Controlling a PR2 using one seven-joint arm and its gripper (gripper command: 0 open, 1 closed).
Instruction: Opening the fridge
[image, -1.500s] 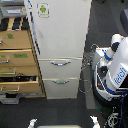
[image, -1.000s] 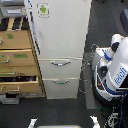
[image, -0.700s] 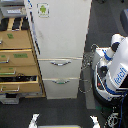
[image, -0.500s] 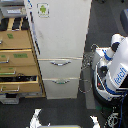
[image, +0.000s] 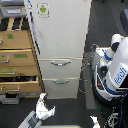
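Note:
The fridge (image: 60, 30) is a tall cream-white appliance in the middle of the exterior view. Its large upper door, with a green-and-white sticker (image: 43, 9), is closed flush. Below it are two drawers with horizontal handles (image: 60, 62), both closed. My gripper (image: 43, 107) reaches up from the bottom edge, left of centre. It is below the lower drawer and apart from the fridge. Its white fingers look spread with nothing between them. A second white gripper tip (image: 94, 121) shows at the bottom right.
A tan wooden drawer cabinet (image: 17, 55) stands against the fridge on the exterior view's left, its lowest drawer pulled out. A white-and-blue rounded robot (image: 114, 67) with cables stands on the exterior view's right. Dark floor lies in front of the fridge.
My gripper has risen from the bottom edge towards the fridge's lower drawer. The fridge door and drawers have not moved.

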